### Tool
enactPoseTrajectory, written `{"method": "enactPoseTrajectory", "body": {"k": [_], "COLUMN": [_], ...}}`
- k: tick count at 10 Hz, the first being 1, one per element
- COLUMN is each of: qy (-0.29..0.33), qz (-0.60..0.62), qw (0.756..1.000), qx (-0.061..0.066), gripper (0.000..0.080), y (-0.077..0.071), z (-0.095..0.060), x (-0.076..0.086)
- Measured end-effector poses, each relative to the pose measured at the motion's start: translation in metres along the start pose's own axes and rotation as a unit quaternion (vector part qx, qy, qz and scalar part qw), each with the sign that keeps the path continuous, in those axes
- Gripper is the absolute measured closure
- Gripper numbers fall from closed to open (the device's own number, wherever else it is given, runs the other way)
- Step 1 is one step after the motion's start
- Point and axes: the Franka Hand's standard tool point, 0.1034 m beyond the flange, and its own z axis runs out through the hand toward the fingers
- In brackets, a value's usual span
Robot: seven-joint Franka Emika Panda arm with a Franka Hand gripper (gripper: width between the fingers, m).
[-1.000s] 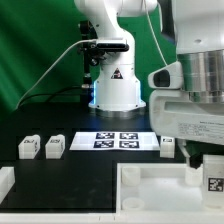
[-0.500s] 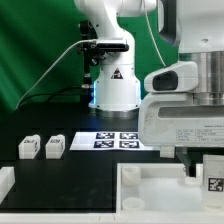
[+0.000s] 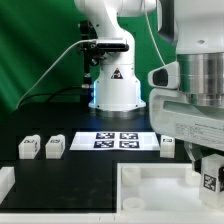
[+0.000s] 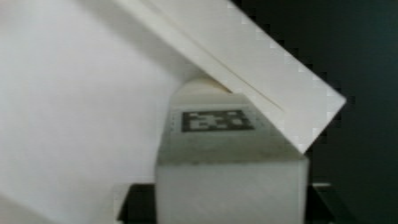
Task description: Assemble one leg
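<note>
My gripper (image 3: 211, 186) is shut on a leg (image 3: 210, 179), a white post with a black-and-white tag, and holds it over the right part of the large white tray-like panel (image 3: 150, 178). In the wrist view the leg (image 4: 222, 160) fills the space between my dark fingers (image 4: 139, 203), with the panel's corner (image 4: 267, 80) just behind it. My gripper (image 4: 228, 208) clamps its sides. Three more legs stand on the black table: two at the exterior view's left (image 3: 28, 147), (image 3: 55, 146) and one (image 3: 168, 147) behind the panel.
The marker board (image 3: 113, 140) lies in front of the robot base (image 3: 115, 92). A white part's corner (image 3: 5, 181) shows at the exterior view's lower left. The black table (image 3: 70, 180) spreads between it and the panel.
The arm's hand swung toward the exterior view's left and has come back to the right. The leg stood loose while the hand turned and is now gripped again over the panel's right part, nearly in the same spot.
</note>
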Motion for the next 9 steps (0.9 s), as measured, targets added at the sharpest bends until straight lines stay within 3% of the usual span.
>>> {"method": "enactPoseTrajectory", "body": {"k": [2,3,6,8,9], "qy": [-0.015,-0.021,-0.02,-0.01,-0.007], "qz": [0.185,0.222,0.213,0.066,-0.038], "qw": [0.982,0.975,0.977,0.998,0.999], "qx": [0.009,0.012,0.011,0.008,0.002], "gripper": [0.0504,0.0504,0.0503,0.0501,0.0285], "y": [0.002,0.005,0.005,0.001,0.0], "z": [0.001,0.001,0.001,0.001,-0.001], "x": [0.002,0.005,0.005,-0.005,-0.008]}}
